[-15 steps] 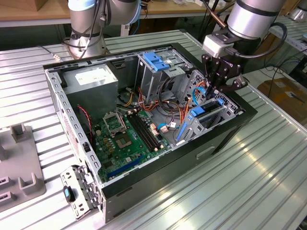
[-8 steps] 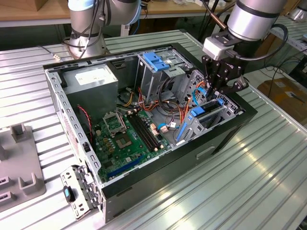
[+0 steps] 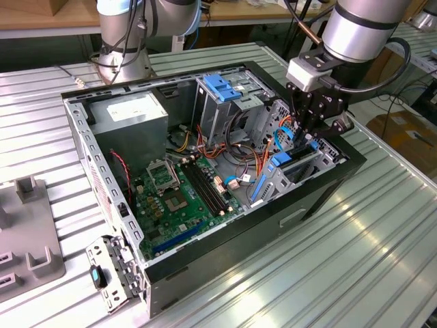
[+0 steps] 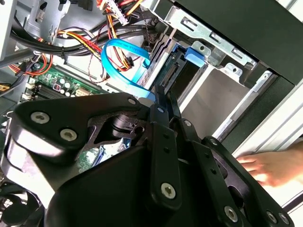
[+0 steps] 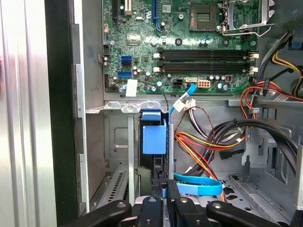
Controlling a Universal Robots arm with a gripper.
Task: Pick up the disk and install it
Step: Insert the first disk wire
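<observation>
The disk (image 3: 280, 164) stands on edge inside the drive bay at the front corner of the open computer case (image 3: 82, 147), on the exterior view's right. In both wrist views its dark body (image 4: 176, 75) and blue plastic end (image 5: 154, 135) sit in the metal slot. My gripper (image 3: 304, 137) reaches down into that bay from above. Its black fingers (image 4: 160, 111) are shut together, and the gripper (image 4: 163, 97) (image 5: 164, 189) points at the disk's far end. I cannot tell whether they touch it.
A blue flat cable (image 4: 118, 52) and orange-yellow wires (image 5: 199, 146) run close beside the bay. The motherboard (image 3: 181, 188), grey power supply (image 3: 130, 113) and blue-latched drive cage (image 3: 225, 85) are inside the case. A person's hand (image 4: 270, 168) rests outside the case wall.
</observation>
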